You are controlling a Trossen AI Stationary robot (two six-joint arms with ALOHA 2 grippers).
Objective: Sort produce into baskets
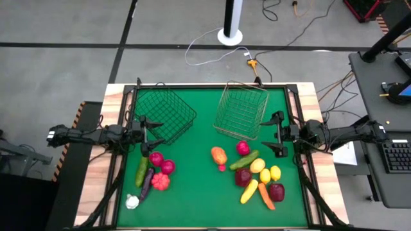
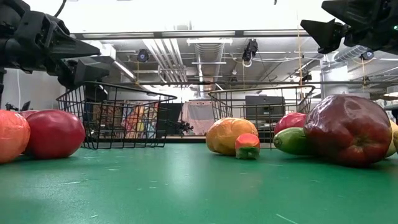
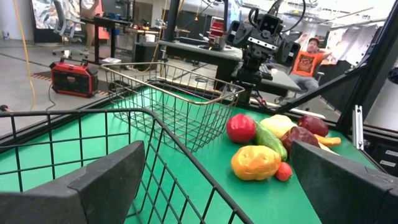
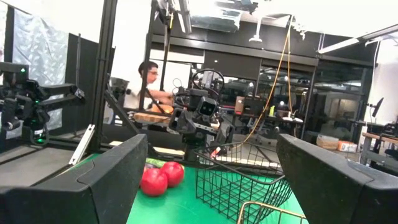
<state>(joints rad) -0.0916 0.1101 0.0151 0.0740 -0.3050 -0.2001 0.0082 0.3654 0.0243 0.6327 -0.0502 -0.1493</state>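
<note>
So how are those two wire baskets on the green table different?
The dark black-green wire basket sits nearer the left arm, while the pale silvery wire basket sits nearer the right arm. The dark one has a few fruits in front of it; the silvery one has the bigger pile. Both are square, open-mesh, tilted and hold no produce.

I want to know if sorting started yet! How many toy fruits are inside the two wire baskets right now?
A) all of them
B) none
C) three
B: the dark basket and the pale basket both show only bare mesh, and the produce lies on the green mat.
</note>
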